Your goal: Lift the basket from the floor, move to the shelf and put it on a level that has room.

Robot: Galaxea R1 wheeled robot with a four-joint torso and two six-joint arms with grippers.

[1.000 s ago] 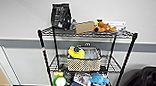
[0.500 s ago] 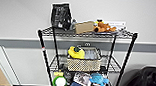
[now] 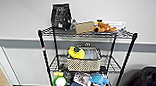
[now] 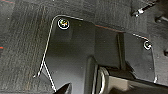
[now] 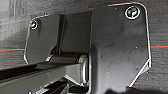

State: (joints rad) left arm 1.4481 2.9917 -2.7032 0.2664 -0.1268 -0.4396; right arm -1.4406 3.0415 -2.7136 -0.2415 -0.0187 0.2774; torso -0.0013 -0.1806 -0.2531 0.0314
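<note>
The beige woven basket stands on the shelf, a black wire rack against a pale wall. It rests on the level second from the top and takes up that tier's middle. A yellow item lies inside the basket at its left end. Bare wire grid shows on both sides of it. Dark carpet floor runs beneath the robot's dark plate in the left wrist view, and the floor shows the same way in the right wrist view.
The top tier holds a black bag, a cardboard box and an orange plush toy. Below the basket sit a blue plush and a green-rimmed round object. A black bag lies right of the rack.
</note>
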